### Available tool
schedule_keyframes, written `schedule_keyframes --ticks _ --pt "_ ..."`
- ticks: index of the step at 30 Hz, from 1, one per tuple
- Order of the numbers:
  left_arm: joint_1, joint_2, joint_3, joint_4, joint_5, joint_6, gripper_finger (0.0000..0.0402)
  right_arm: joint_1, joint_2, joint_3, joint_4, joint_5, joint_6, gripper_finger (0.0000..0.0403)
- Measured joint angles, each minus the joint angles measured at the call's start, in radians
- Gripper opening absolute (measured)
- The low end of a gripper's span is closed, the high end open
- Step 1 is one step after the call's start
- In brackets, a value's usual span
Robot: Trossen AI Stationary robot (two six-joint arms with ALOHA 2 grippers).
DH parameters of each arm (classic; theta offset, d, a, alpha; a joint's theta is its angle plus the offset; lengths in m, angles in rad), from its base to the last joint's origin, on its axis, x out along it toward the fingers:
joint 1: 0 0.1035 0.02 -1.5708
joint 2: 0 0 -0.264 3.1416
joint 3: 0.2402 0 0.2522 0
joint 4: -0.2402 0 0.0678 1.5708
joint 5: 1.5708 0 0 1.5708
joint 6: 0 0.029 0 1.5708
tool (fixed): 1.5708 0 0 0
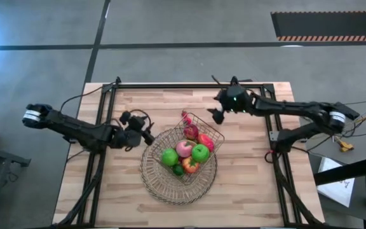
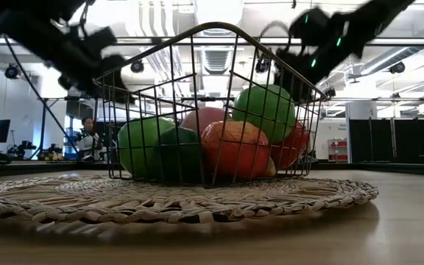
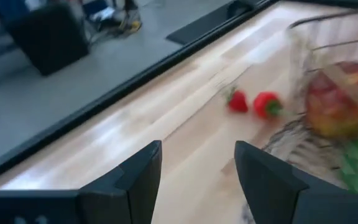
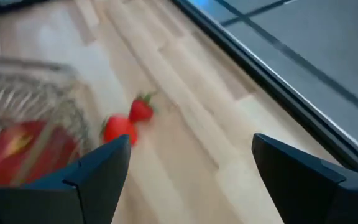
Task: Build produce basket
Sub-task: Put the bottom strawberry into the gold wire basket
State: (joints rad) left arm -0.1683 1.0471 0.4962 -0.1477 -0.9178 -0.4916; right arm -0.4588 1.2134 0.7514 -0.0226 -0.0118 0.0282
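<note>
The wire basket (image 1: 212, 131) stands on the round woven mat (image 1: 154, 175) in the table's middle. It holds two green apples (image 1: 200, 152) (image 1: 169, 156), a pink peach (image 1: 183, 148), a red-yellow fruit (image 1: 190, 166), a lime (image 1: 178, 170) and red pieces (image 1: 191, 131). Two strawberries (image 1: 185, 116) lie on the table just beyond the basket; they show in the left wrist view (image 3: 237, 101) and the right wrist view (image 4: 142, 111). My left gripper (image 1: 149, 135) is open and empty at the mat's left edge. My right gripper (image 1: 216, 116) is open and empty above the table, right of the strawberries.
A black frame rail (image 1: 189, 85) runs along the table's far edge and down both sides. Bare wood lies to the left, right and near side of the mat. A person sits far off in the room behind (image 2: 88, 131).
</note>
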Motion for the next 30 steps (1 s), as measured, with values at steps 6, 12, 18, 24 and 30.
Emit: schedule_keyframes --ticks 6,12,18,24,30 --pt "0.121 0.022 -0.147 0.276 0.062 0.048 0.0187 -0.134 0.256 0.003 0.309 -0.246 0.002 0.0325" --pt "0.184 0.104 -0.238 0.603 0.07 0.213 0.0187 -0.135 0.502 0.185 0.334 -0.355 -0.127 0.0325" --pt "0.207 0.181 -0.231 0.699 0.07 0.297 0.0187 -0.137 0.645 0.39 0.254 -0.563 -0.174 0.0325" --pt "0.229 0.235 -0.222 0.709 0.069 0.317 0.0187 -0.138 0.789 0.583 0.084 -0.563 -0.138 0.0325" --pt "0.259 0.278 -0.222 0.709 0.069 0.347 0.0187 -0.138 0.887 0.713 -0.131 -0.567 -0.164 0.0325"
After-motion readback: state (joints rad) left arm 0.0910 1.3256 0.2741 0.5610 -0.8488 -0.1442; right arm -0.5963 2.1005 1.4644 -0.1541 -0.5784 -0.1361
